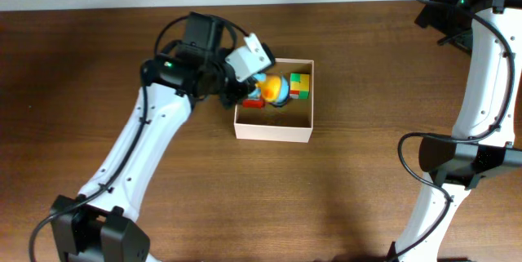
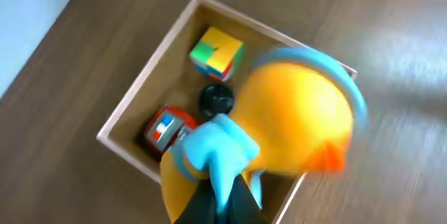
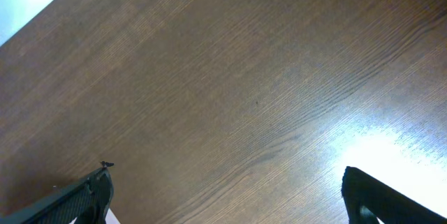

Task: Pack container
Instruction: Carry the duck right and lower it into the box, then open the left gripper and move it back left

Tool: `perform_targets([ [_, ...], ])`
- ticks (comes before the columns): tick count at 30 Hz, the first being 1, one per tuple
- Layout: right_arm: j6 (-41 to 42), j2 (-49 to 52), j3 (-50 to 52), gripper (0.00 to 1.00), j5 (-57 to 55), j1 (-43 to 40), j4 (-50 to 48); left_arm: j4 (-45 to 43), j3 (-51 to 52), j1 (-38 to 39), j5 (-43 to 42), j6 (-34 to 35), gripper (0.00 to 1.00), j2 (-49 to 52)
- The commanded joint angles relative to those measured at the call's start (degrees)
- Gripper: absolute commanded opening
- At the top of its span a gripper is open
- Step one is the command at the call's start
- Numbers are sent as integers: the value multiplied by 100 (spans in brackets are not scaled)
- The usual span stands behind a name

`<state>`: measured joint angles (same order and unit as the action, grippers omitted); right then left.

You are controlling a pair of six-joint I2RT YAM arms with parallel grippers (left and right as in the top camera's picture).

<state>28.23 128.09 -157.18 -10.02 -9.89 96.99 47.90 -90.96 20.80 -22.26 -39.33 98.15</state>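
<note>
The container is a square shallow box with white walls on the wooden table; it also shows in the left wrist view. Inside lie a multicoloured cube, a red toy and a small black round piece. My left gripper is shut on the blue part of a yellow and blue duck toy and holds it over the container. My right gripper is open and empty above bare table, far from the container.
The right arm stands along the right edge of the table. The left arm reaches across from the lower left toward the container. Bare brown wood surrounds the container.
</note>
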Motion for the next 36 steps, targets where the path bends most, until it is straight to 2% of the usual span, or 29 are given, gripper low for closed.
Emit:
perform_targets([
  [1,13,-120,-15,99,-7,-26,33,-37,68,96,66,-538,2,212],
  [10,13,-120,-15,99,-7,-26,33,-11,94,105,61,-468,2,962],
  [24,13,-120,-15,99,-7,-26,33,448,98,173,39,-339,2,1016],
  [25,13,-120,-15,99,-7,-26,33,476,98,173,37,-339,8,1016],
  [26,13,-120,-15,99,-7,-26,33,490,98,173,35,-337,19,1016],
  [27,13,-120,-15,99,-7,-26,33,496,98,184,35,-328,33,1016],
  [28,13,-120,-15,99,-7,-26,33,494,98,192,37,-264,54,1016],
  [30,13,-120,-15,99,-7,-26,33,485,98,195,-37,-232,78,1016],
  [32,13,-120,-15,99,-7,-26,33,446,98,195,-68,-232,83,1016],
  [36,13,-120,-15,99,-7,-26,33,306,98,195,-72,-229,84,1016],
])
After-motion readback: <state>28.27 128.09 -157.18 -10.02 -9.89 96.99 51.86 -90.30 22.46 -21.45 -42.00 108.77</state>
